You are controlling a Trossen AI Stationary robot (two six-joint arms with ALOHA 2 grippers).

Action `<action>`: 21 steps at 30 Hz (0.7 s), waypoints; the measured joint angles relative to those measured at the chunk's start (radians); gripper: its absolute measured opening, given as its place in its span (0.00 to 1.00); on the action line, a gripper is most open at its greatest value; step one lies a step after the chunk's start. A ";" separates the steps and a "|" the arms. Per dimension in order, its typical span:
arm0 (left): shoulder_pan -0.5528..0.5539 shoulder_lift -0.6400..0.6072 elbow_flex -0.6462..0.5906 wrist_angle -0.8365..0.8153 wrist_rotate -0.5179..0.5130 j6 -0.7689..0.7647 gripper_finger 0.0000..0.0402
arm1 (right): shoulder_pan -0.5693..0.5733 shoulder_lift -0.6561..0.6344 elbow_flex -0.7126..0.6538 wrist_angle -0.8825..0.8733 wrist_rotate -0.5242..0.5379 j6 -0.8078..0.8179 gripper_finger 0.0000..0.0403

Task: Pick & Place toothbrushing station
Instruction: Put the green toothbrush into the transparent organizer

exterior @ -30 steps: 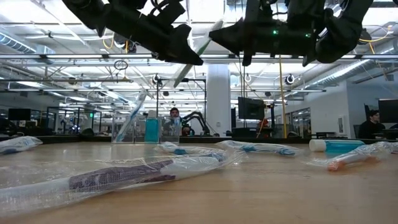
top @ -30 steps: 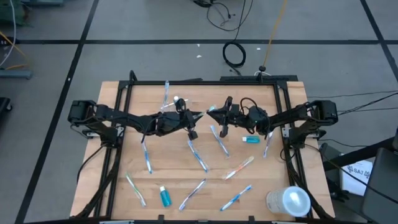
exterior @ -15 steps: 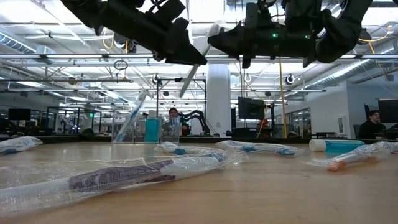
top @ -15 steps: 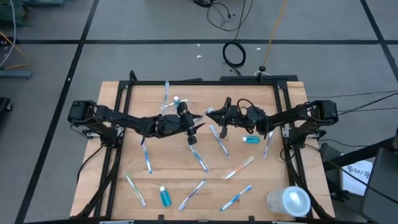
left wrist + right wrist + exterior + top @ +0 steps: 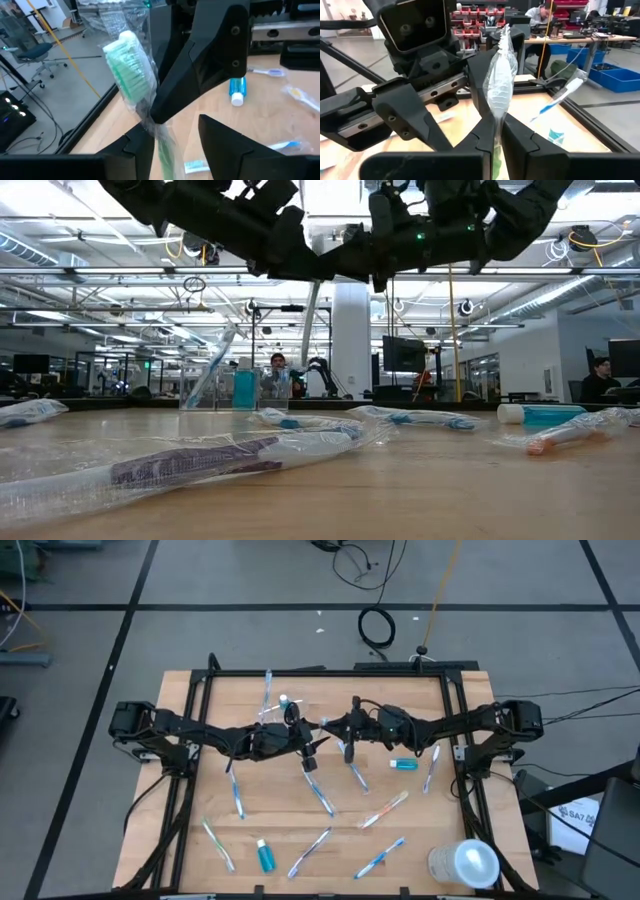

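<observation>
A plastic-wrapped toothbrush with green bristles (image 5: 131, 67) is in the air above the table's middle; it also shows in the low view (image 5: 309, 310). My right gripper (image 5: 497, 142) is shut on it. My left gripper (image 5: 175, 145) faces it from the left and is open, its fingers on either side of the brush's lower part. The clear cup (image 5: 235, 388) stands at the far middle (image 5: 284, 703) with a brush and a teal tube in it. More wrapped brushes (image 5: 318, 790) and two teal tubes (image 5: 265, 856) (image 5: 403, 764) lie flat on the table. My right gripper pinches the wrapped toothbrush between its two fingers, on the shaft just below the bristle head (image 5: 153, 114). The fingers come level from the table's right and lie across the brush. The brush is lifted clear and nearly upright, head up. My left gripper: the brush's lower part lies close beside one finger (image 5: 142, 145); I cannot tell whether they touch.
Wrapped toothbrushes lie scattered over the near half of the table (image 5: 383, 810) (image 5: 237, 795) (image 5: 380, 857). A larger whitish cylinder (image 5: 464, 864) lies at the near right corner. A black frame (image 5: 330, 671) borders the table.
My right gripper has gone toward the table's left, up to my left gripper, carrying the toothbrush it already held. The brush, slanted before, has tipped to nearly upright.
</observation>
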 joint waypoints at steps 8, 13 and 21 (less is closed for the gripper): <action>0.022 0.000 0.000 -0.028 -0.001 -0.035 0.14 | 0.000 0.000 -0.001 -0.007 -0.001 -0.014 0.04; 0.036 0.000 0.000 -0.038 -0.001 -0.052 0.03 | 0.001 0.000 -0.001 -0.015 0.048 -0.031 0.11; 0.064 -0.001 0.000 -0.060 -0.066 -0.091 0.05 | 0.002 0.000 -0.001 -0.063 0.114 -0.056 0.30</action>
